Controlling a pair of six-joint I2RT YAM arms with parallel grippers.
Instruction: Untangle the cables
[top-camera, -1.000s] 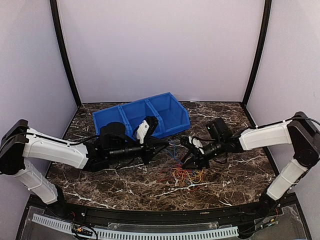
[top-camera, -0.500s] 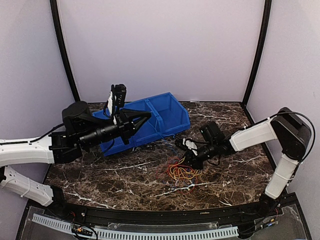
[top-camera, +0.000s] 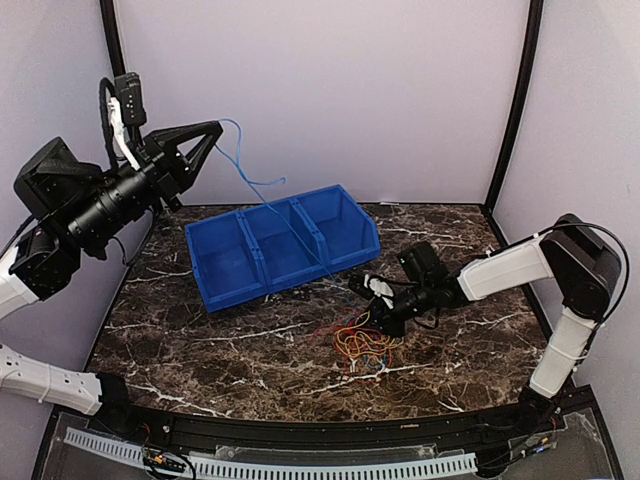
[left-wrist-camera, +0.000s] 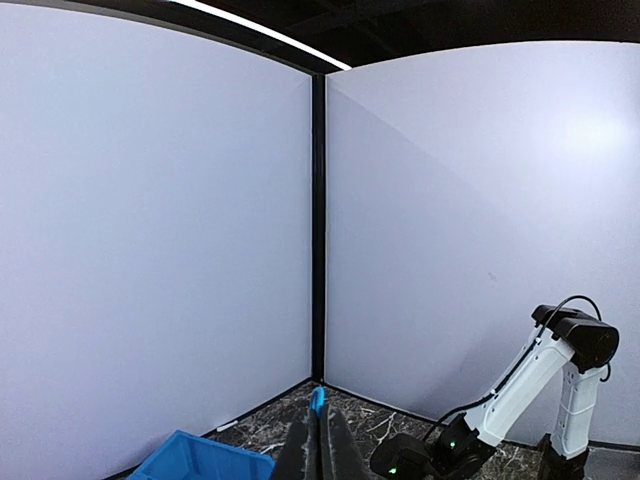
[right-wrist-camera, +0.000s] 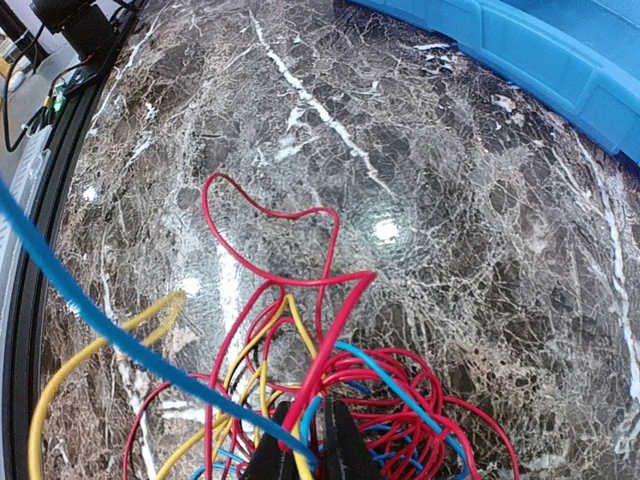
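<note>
Left arm lifted high by the rear-left wall, left gripper (top-camera: 214, 130) clamped on blue cable (right-wrist-camera: 130, 347) trailing to cable bundle (top-camera: 368, 345) on marble table (top-camera: 200, 340), right arm stretched low, right gripper (right-wrist-camera: 302, 452) pinching the bundle's wires.

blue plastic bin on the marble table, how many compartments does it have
3, side by side in the blue plastic bin: left compartment, middle compartment, right compartment. None looks hidden.
</note>
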